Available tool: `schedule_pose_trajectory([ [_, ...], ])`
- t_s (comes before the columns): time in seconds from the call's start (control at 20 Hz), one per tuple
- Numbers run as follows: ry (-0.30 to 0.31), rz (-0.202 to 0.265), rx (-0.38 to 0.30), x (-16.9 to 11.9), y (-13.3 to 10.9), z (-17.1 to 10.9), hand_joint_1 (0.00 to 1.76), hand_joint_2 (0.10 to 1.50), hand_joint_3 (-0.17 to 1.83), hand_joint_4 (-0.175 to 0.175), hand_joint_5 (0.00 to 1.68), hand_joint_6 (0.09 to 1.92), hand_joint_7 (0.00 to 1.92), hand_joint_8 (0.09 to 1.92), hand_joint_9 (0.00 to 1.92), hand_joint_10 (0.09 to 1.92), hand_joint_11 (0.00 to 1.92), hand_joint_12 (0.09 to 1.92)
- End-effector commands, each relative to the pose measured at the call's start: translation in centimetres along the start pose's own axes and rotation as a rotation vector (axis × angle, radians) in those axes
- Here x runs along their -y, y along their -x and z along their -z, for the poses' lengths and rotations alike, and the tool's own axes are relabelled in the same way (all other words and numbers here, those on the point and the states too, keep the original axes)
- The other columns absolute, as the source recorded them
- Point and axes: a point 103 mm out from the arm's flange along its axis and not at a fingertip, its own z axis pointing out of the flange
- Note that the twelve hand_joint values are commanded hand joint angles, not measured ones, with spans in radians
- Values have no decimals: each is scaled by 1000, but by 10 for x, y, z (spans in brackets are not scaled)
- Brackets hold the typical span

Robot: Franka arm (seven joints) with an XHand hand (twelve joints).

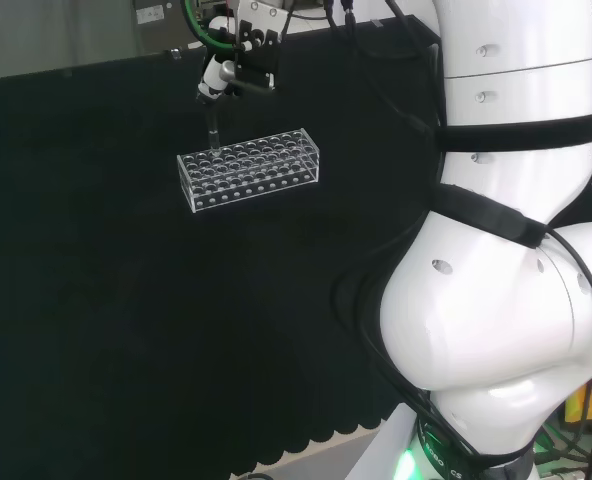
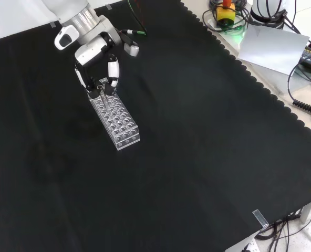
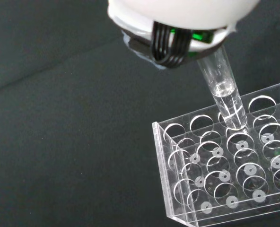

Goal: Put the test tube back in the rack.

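Starting at the left of the head view, your hand [image 1: 219, 78] hangs over the left end of the rack [image 1: 251, 168], which stands toward the far side of the bench, nearer its far right corner than any other. Its fingers [image 2: 112, 71] are curled round the test tube [image 3: 225, 92], which hangs nearly upright with its rounded tip at the top plate. In the wrist view the tip sits at a hole in the second row in from the rack's end wall, but you cannot tell whether it is centred in that hole or riding on the rim.

That is your risk. If the tip is on the rim, pressing down could skid it into a neighbouring hole, tilt the tube in the grasp, or shove the light clear rack along the cloth. A slight lean could also jam the tube between the upper and lower plates.

Moving right, the black cloth [image 2: 197, 131] lies flat and bare, with a scalloped edge. Beyond that edge in the front view sit cables and a metal sheet [image 2: 273, 48], well apart from the work.
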Motion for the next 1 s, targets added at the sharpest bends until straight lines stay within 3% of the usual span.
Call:
schedule_pose_trajectory([
  [0.05, -2, -7, -6, -1, 0, -1, 1434, 691, 557, -175, 1360, 113, 1328, 775, 1257, 769, 1142, 885],
  [0.6, -15, -24, 1, -8, -4, -2, 1434, 691, 557, -175, 1359, 116, 1328, 775, 1257, 769, 1142, 886],
  [1.0, -12, -10, 1, -10, -6, -14, 1434, 691, 557, -175, 1358, 117, 1327, 775, 1258, 770, 1141, 886],
])
